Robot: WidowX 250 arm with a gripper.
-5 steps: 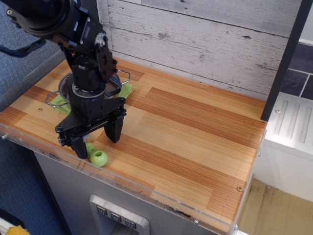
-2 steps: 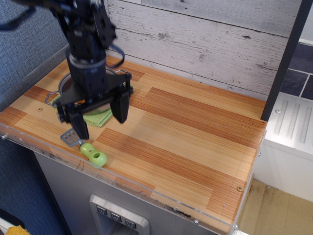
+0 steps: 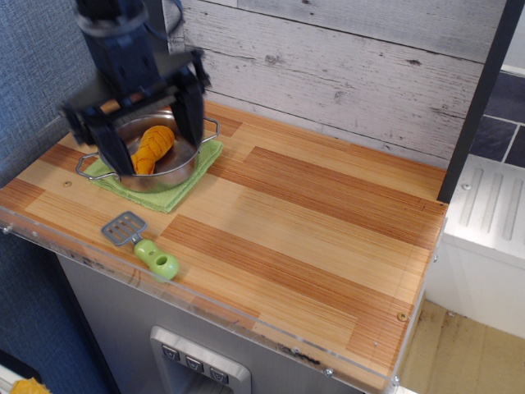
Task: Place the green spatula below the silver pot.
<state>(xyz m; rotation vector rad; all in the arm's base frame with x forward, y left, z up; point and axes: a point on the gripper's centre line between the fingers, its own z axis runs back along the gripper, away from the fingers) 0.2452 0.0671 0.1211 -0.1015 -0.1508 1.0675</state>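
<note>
Counter: wood-grain top with a clear strip along the front edge; whitewashed plank wall behind.

Green spatula: lies flat near the front edge, toward the front-left corner. Grey slotted blade points left and back, lime handle with its hole points right and front. Nothing touches it.

Silver pot: sits toward the back-left corner on a green cloth, wire loop handles out to either side. The spatula lies in front of it, apart from the cloth's front edge.

In the pot: an orange-yellow object, lumpy, leaning against the wall; what it is, I cannot tell.

Hand: raised above the pot, slightly blurred. Its two dark fingers are spread wide, one either side of the orange-yellow object below, nothing between them. Well apart from the spatula.

Arm: dark, rises out of the top-left corner of view.

Right of counter: white ribbed surface, dark upright post.
</note>
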